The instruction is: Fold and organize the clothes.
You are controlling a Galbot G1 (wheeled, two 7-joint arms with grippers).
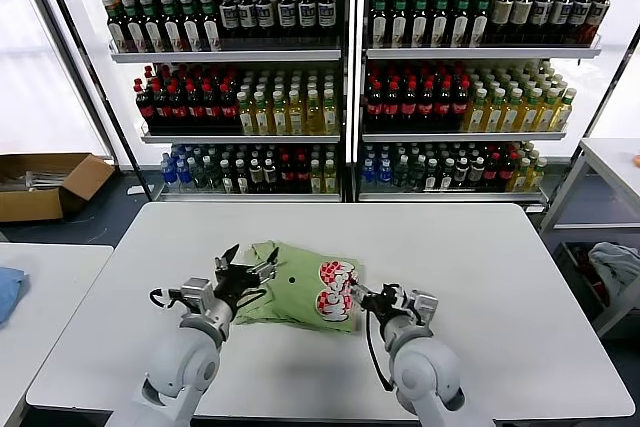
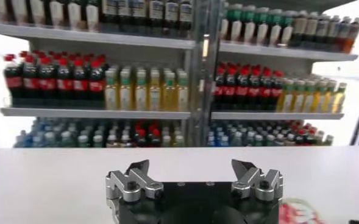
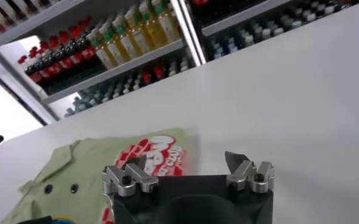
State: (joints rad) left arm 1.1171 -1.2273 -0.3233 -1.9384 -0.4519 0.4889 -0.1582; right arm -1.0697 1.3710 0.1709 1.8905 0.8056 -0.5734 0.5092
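shirt [image 1: 300, 285] folded on tabletop [image 1: 480, 277], long axis 9 to 3 | left gripper [image 1: 245, 269] over its 9 o'clock edge, fingers wide, empty | right gripper [image 1: 372, 299] at 3 o'clock edge, wide, empty | right nearer

Shirt [image 1: 300, 285]: light green, red-and-white round print, small dark dots. Table [image 1: 480, 277]: plain white. Grippers: black bodies, silver fingers. Shelf bottles [image 1: 400, 97]: dark, red-labelled, yellow, green, blue-capped rows. Cardboard box [image 1: 45, 185]: brown. Blue cloth [image 1: 8, 292] on side table.
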